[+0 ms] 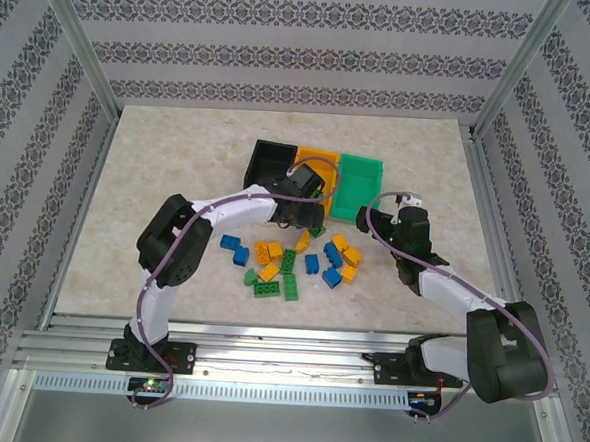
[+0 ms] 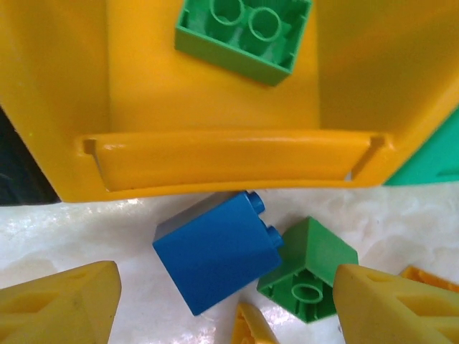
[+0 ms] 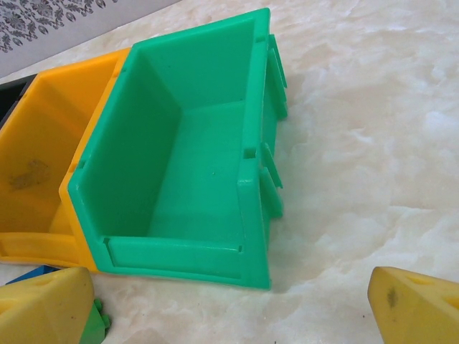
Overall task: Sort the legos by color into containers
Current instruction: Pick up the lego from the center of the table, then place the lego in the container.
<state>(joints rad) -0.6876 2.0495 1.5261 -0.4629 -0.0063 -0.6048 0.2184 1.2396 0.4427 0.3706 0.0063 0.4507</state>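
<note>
Containers (image 1: 358,175) of moulded plastic, three open-top rectangular bins joined in a row, stand on the pale marbled table surface (image 1: 156,193). They sit about midway between its left and right edges, somewhat toward the far edge. The black bin (image 1: 267,162) is on the left, the yellow-orange bin (image 1: 312,158) in the middle and the green bin (image 3: 201,165) on the right. Each bin's long axis runs far to near, with its low front lip facing the near edge.

From above, the white-sleeved left arm (image 1: 225,212) covers the near end of the yellow-orange bin. The left wrist view looks straight in there: a green brick (image 2: 244,32) lies on that bin's floor, hollow underside up. The right wrist view gives the green bin's bare floor and walls.

The left gripper (image 2: 226,283) hangs just in front of the yellow-orange lip, its yellow fingers spread wide and gripping nothing. The right gripper (image 3: 229,304) sits before the green bin's front right corner, fingers fully apart and holding nothing.

The legos (image 1: 293,261), small studded plastic bricks in yellow-orange, green and blue, lie scattered on the surface just nearward of the bins. A blue brick (image 2: 215,251) lies on its side before the yellow-orange lip, its long axis slanting and its studs pointing toward the green bin. Just beside it is a small green cube brick (image 2: 308,269), underside up.
</note>
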